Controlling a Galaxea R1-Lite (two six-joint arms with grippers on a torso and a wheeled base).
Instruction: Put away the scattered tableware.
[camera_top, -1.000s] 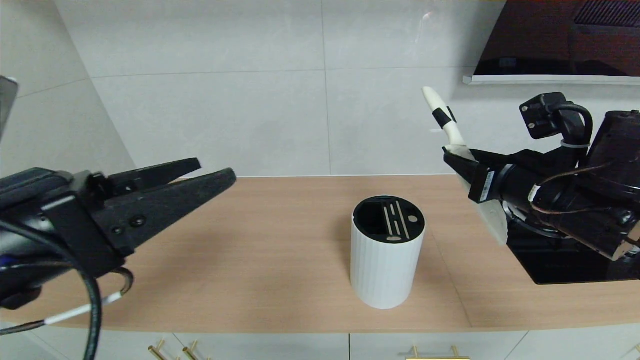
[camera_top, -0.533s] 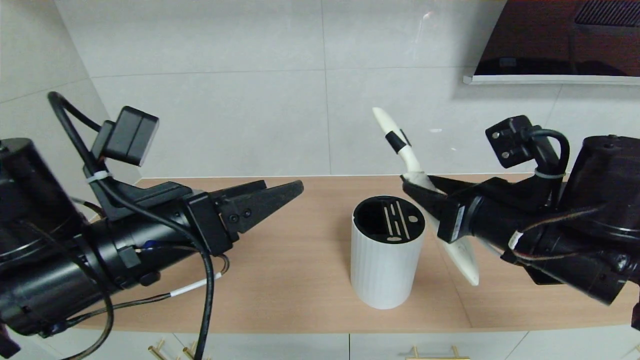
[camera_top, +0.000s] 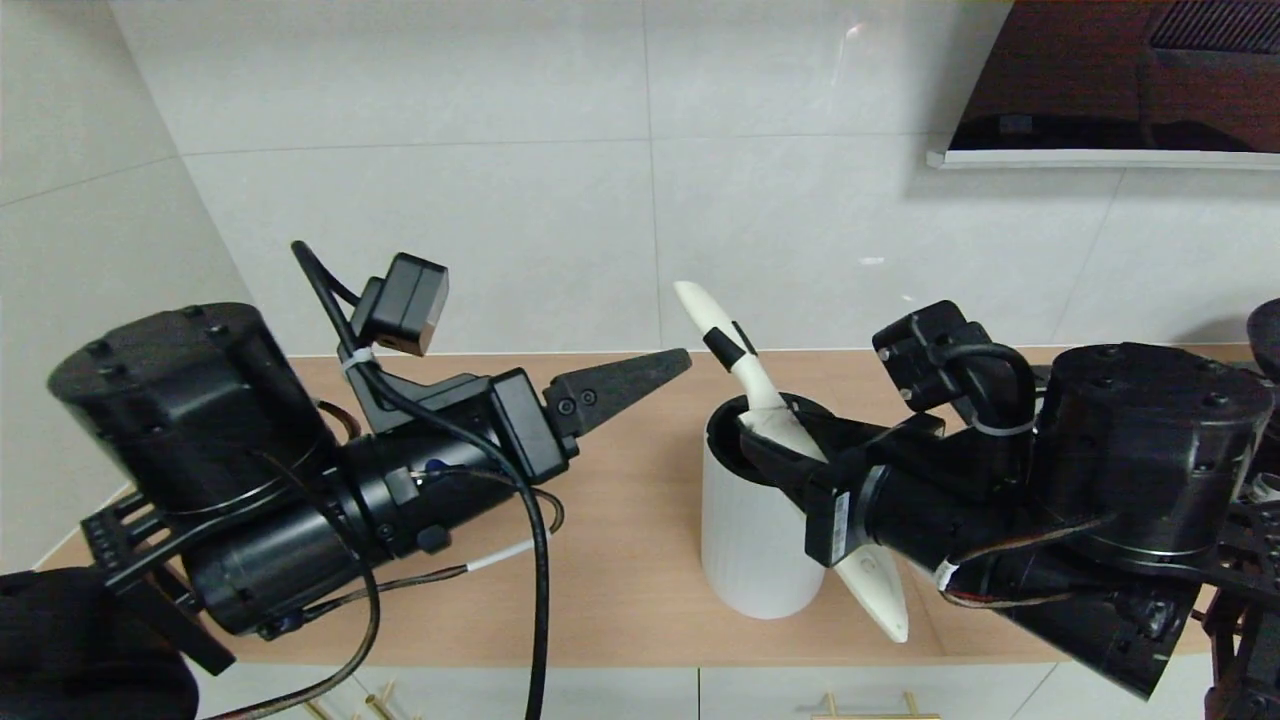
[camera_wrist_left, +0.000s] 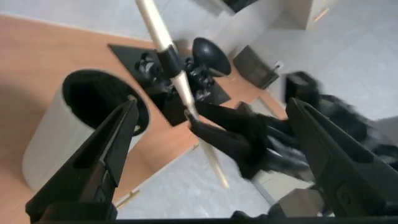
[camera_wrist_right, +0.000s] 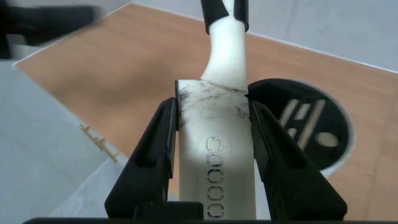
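Right gripper (camera_top: 778, 445) is clamped on the knife (camera_top: 742, 362) at its neck, narrow edges between the jaws. I judge this grip stops it twisting.

The knife is tilted, handle up and far-left. Its blade end is low, outside the holder (camera_top: 750, 545) on the near-right side. The shaft crosses the holder's right rim, and nothing is in the opening yet.

Left gripper (camera_top: 660, 368) is wide and empty, just left of the holder above the counter (camera_top: 620, 560), likely there to take the knife.

Next, by my judgement: bring the left gripper to the handle.
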